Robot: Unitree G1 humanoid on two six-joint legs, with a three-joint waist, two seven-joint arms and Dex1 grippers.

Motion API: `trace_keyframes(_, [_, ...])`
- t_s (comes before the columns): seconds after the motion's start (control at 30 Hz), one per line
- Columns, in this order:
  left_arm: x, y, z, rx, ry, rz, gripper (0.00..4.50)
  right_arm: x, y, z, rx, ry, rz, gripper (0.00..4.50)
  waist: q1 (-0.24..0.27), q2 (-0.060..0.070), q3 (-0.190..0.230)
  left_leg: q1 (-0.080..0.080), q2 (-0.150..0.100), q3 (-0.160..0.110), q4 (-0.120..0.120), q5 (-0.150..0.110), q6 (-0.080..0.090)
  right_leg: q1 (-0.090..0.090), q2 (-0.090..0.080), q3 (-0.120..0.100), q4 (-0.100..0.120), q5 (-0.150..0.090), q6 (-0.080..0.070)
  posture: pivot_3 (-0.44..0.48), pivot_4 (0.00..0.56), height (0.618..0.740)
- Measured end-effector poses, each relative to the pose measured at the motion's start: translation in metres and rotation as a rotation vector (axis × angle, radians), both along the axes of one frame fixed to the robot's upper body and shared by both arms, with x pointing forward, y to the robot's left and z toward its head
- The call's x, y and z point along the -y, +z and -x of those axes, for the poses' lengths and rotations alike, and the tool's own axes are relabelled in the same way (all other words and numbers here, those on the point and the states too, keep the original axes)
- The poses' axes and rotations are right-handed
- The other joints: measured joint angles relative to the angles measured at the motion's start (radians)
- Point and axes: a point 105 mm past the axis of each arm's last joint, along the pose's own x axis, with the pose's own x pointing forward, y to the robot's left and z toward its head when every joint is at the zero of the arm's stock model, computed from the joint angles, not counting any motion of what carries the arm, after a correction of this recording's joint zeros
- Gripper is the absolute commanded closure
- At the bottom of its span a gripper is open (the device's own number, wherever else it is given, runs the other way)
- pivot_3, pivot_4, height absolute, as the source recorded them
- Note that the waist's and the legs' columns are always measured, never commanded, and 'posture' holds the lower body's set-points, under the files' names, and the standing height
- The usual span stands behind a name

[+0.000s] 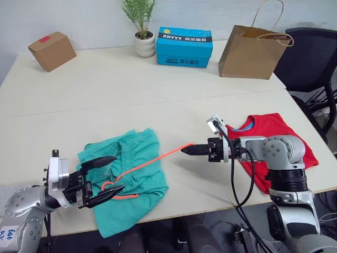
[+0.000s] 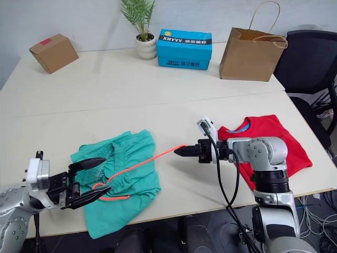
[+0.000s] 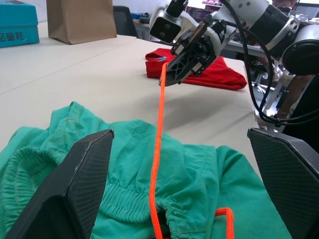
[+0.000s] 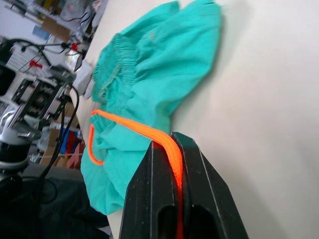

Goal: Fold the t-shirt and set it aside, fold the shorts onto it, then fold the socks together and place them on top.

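Right gripper (image 1: 185, 150), frame centre, pinched on the neon orange drawstring (image 1: 158, 157), drawn taut. Left gripper (image 1: 110, 174), lower left, spread wide over crumpled teal-green cloth shorts (image 1: 129, 176), touching nothing visibly. Bright red short-sleeved t-shirt (image 1: 274, 129) folded at right: first step apparently done. Shorts unfolded; grey socks not spotted. Pale table (image 1: 131, 100); cardboard box (image 1: 51, 50), potted plant (image 1: 141, 26), blue carton (image 1: 184, 46), paper bag (image 1: 253, 50) along top; office chair (image 1: 310, 58) upper right.
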Motion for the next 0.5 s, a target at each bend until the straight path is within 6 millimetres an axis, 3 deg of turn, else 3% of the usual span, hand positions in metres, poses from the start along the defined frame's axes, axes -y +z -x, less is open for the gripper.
trace_keyframes(0.13, [-0.005, -0.006, 0.001, -0.029, 0.006, -0.021, 0.00, -0.004, -0.018, 0.009, -0.022, 0.083, 0.105, 2.53, 0.001, 0.000, 0.000, 0.000, 0.000, 0.000, 0.000, 0.000, 0.000, 0.000, 0.000, 0.000, -0.001, 0.000, 0.000, 0.000, 0.150, 0.740])
trace_keyframes(0.27, [-0.009, -0.010, 0.001, -0.043, 0.028, -0.030, 0.00, -0.012, -0.014, 0.009, 0.040, 0.133, 0.073, 1.08, 0.002, 0.000, 0.000, -0.001, 0.000, 0.000, 0.000, 0.000, 0.000, 0.000, 0.000, 0.000, -0.002, 0.001, 0.001, 0.000, 0.150, 0.740])
trace_keyframes(0.37, [-0.009, -0.010, -0.001, -0.025, 0.054, -0.031, 0.00, -0.030, -0.011, 0.007, 0.061, 0.161, 0.042, 0.07, 0.000, 0.000, 0.000, -0.001, 0.000, 0.000, 0.000, 0.000, 0.000, 0.000, 0.000, 0.000, -0.001, 0.001, 0.001, 0.000, 0.150, 0.740])
trace_keyframes(0.5, [-0.009, -0.012, -0.001, -0.024, 0.067, -0.032, 0.00, -0.052, -0.019, 0.004, 0.032, 0.176, 0.052, 0.03, 0.002, 0.000, 0.000, -0.001, 0.000, 0.000, 0.001, 0.000, 0.000, 0.000, 0.000, 0.000, -0.002, 0.001, 0.001, 0.000, 0.150, 0.740])
